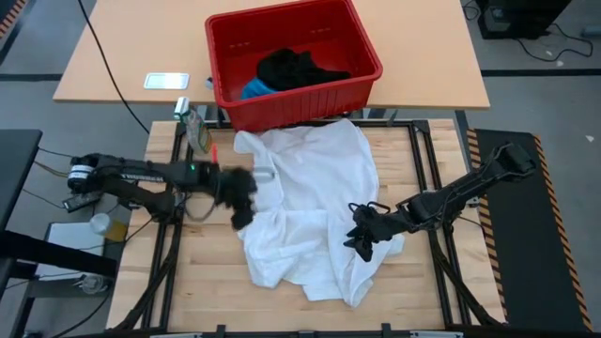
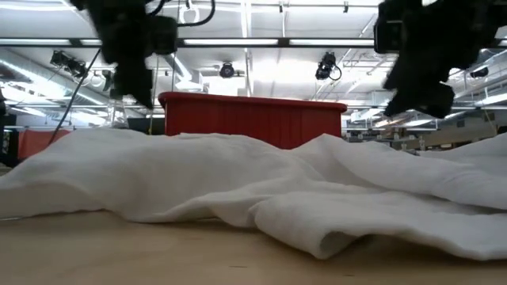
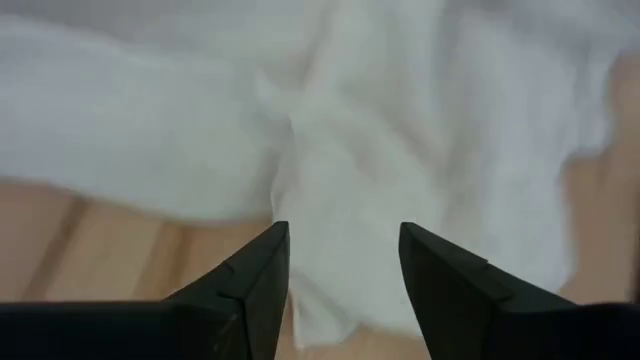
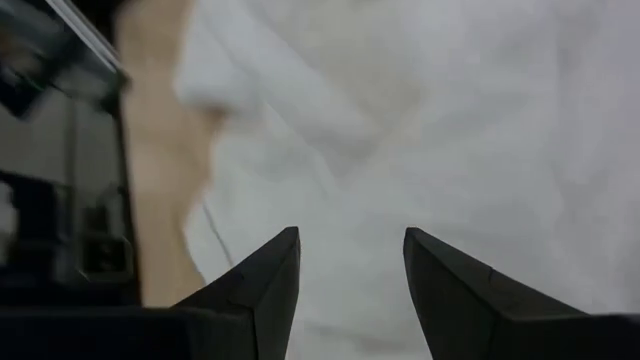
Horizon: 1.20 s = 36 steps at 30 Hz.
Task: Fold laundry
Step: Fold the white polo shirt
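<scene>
Lab hall: ceiling-mounted cameras (image 2: 327,65), strip lights.

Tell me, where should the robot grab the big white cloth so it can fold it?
Probably at its edges, not the rumpled middle. The white garment lies crumpled on the table. The open left gripper is over its left edge and the open right gripper over its right edge, so each could pinch from its own side.

the left arm reached in from its side, its left gripper (image 1: 242,199) well above the cloth with fingers (image 3: 250,285) parted. the right arm stretched inward from the opposite side, right gripper (image 1: 362,237) likewise spread, fingers (image 4: 265,285) apart.
</scene>
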{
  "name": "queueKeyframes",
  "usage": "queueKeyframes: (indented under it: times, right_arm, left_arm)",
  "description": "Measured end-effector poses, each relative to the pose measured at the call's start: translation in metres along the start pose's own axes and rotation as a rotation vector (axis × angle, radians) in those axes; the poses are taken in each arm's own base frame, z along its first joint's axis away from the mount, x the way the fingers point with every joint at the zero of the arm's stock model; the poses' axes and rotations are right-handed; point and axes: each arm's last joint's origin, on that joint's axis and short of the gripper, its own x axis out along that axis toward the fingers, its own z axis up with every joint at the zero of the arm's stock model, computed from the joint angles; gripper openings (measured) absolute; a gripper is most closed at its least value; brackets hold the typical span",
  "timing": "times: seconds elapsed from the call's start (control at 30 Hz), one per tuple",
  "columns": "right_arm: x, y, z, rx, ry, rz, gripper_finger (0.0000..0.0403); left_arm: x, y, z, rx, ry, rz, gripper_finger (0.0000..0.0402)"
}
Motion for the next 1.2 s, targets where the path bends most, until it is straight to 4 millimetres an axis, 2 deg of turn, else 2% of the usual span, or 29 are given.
queueKeyframes:
  times: [0.17,0.57,0.63,0.7,0.8,0.83,0.97,1.07,1.2]
  right_arm:
    - [0.0,0.008,0.008,0.006,-0.118,0.067,0.0184]
    - [-0.001,0.013,0.01,0.033,-0.112,0.131,0.015]
    - [-0.001,0.013,0.01,0.035,-0.111,0.131,0.0146]
    - [-0.001,0.013,0.01,0.035,-0.111,0.131,0.0143]
    - [-0.002,0.013,0.01,0.035,-0.111,0.133,0.014]
    - [-0.002,0.013,0.009,0.034,-0.108,0.136,0.0139]
    - [-0.002,0.014,0.008,0.037,-0.065,0.164,0.0137]
    - [-0.002,0.015,0.007,0.071,-0.019,0.197,0.0137]
    - [-0.002,0.016,0.006,0.094,0.009,0.215,0.0137]
  left_arm:
    - [0.029,-0.003,-0.025,0.054,-0.006,0.019,0.0192]
    - [0.075,0.029,-0.068,-0.055,-0.089,-0.021,0.0191]
    - [0.077,0.031,-0.072,-0.093,-0.074,-0.023,0.018]
    - [0.077,0.028,-0.073,-0.1,-0.05,-0.073,0.0141]
    - [0.067,0.014,-0.066,-0.089,0.006,-0.175,0.0039]
    - [0.062,0.009,-0.063,-0.096,0.021,-0.199,0.0021]
    - [0.031,-0.014,-0.054,-0.095,0.115,-0.239,0.0007]
    - [-0.003,-0.032,-0.051,-0.099,0.219,-0.271,0.0004]
    - [-0.054,-0.046,-0.055,-0.109,0.331,-0.192,0.0003]
